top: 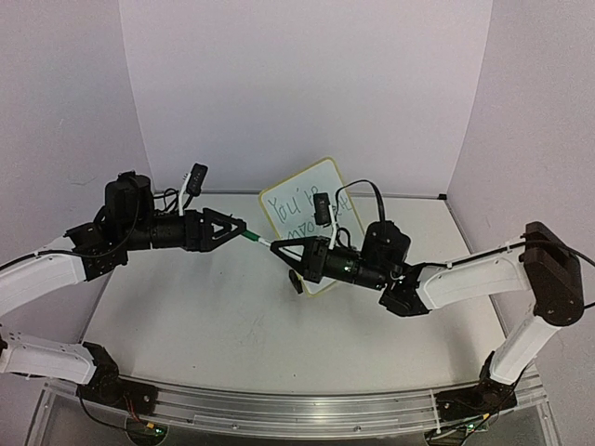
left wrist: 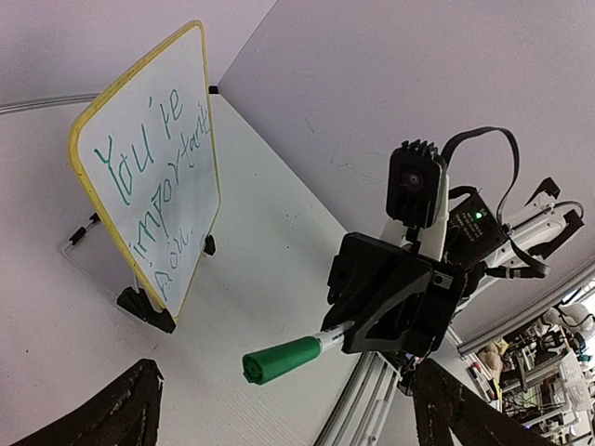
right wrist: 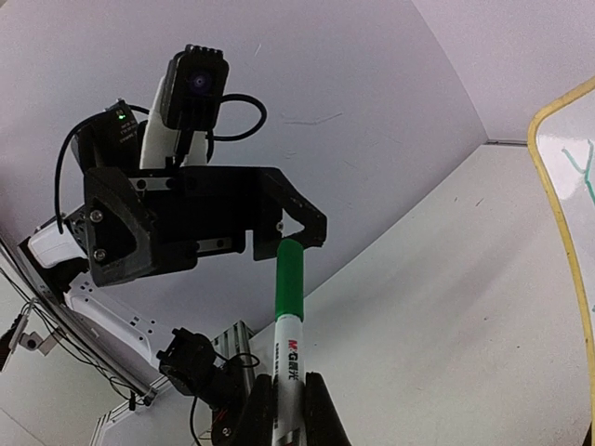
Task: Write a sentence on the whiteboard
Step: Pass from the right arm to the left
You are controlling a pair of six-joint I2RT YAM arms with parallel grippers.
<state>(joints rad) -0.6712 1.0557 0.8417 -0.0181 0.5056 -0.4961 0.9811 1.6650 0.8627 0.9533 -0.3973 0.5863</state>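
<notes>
The whiteboard stands tilted at the back middle of the table, and its yellow frame shows at the right of the right wrist view. The sentence is in green handwriting, "You're important" plus a short last word. My right gripper is shut on the white barrel of a marker, which carries its green cap. My left gripper is open. The cap end points in between its fingertips without touching either.
The whiteboard rests on small black feet. An aluminium rail runs along the near table edge under both arm bases. Pale walls close off the back and both sides.
</notes>
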